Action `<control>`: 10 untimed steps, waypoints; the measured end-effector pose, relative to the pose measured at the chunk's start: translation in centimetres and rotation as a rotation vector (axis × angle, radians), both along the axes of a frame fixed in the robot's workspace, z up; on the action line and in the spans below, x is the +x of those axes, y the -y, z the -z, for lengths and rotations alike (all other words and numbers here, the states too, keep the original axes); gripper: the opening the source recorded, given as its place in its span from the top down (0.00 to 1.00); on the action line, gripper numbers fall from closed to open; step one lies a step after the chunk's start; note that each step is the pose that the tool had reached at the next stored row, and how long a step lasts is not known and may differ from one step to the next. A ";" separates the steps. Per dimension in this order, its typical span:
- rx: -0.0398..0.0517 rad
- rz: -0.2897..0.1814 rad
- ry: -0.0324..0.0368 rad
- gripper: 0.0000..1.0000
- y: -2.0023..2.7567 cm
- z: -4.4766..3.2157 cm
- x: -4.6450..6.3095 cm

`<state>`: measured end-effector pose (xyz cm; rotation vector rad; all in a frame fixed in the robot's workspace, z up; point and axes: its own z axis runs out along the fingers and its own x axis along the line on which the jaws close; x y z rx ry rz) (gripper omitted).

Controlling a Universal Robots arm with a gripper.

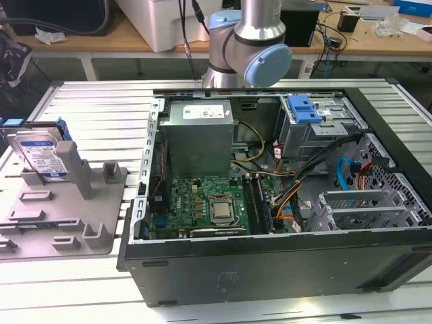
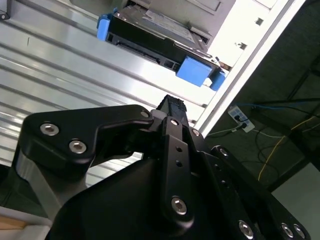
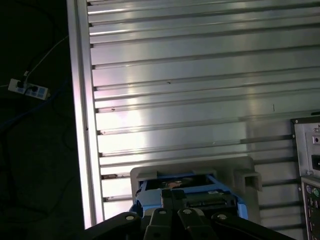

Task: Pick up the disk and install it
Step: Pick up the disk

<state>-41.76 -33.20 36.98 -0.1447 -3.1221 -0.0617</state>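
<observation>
One open computer case (image 1: 270, 270) lies on its side across the foreground of the exterior view, its dark side wall along the lower edge of the frame and a green motherboard (image 1: 202, 196) exposed just behind. At the exterior view's left, level with the board, a grey holder (image 1: 81, 209) sits on the slatted aluminium table (image 1: 101, 101), well apart from the case's drive cage (image 1: 324, 128). The disk (image 1: 37, 154) stands on end in that holder, at the left middle of the frame. Its long axis appears to rise out of the holder, leaning toward the upper left. Its white-and-blue label faces the lower right, toward the case, and its blue carrier frame shows along the upper edge. Farther back inside the case sit a grey power-supply box (image 1: 199, 145) and, to the exterior view's right, a blue latch tab (image 1: 304, 108) atop the cage. Behind them the robot arm (image 1: 253, 40) rises out of the upper centre of the frame, with a wooden workbench (image 1: 101, 42) beyond. In the first wrist view the black gripper (image 3: 173, 192) hangs over the disk's upturned narrow edge, its two fingers pressed together with nothing between them. The second wrist view shows the gripper clear of the disk, with bare table between
</observation>
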 end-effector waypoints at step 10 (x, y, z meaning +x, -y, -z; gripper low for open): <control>-0.0040 -0.108 -0.0267 0.89 0.00 0.01 0.0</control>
